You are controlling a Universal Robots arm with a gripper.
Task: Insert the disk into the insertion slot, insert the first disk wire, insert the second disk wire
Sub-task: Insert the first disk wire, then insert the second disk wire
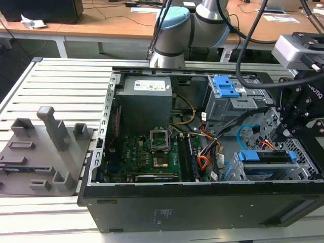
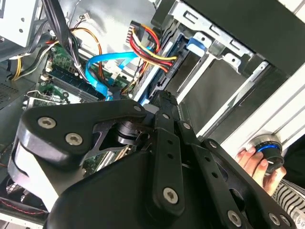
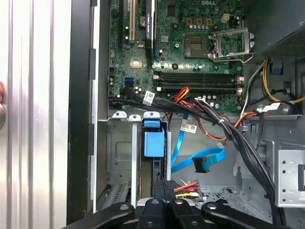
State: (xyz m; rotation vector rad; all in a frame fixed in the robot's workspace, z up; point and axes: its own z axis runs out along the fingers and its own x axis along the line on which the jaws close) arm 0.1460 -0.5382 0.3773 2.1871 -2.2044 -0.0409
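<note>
Now: wiring stage
Disk: seated in slot
First wire: probably light, stiff plug, springy leads; pinch the plug
Gripper: clenched, apparently on nothing
Second wire: loose nearby

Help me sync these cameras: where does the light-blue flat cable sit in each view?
Exterior view: the light-blue cable loops beside the motherboard, on the exterior view's right.
Second wrist view: the light-blue cable arcs beside the motherboard.
First wrist view: the light-blue cable curls just below the motherboard.
Shared landmark: the motherboard.
</note>
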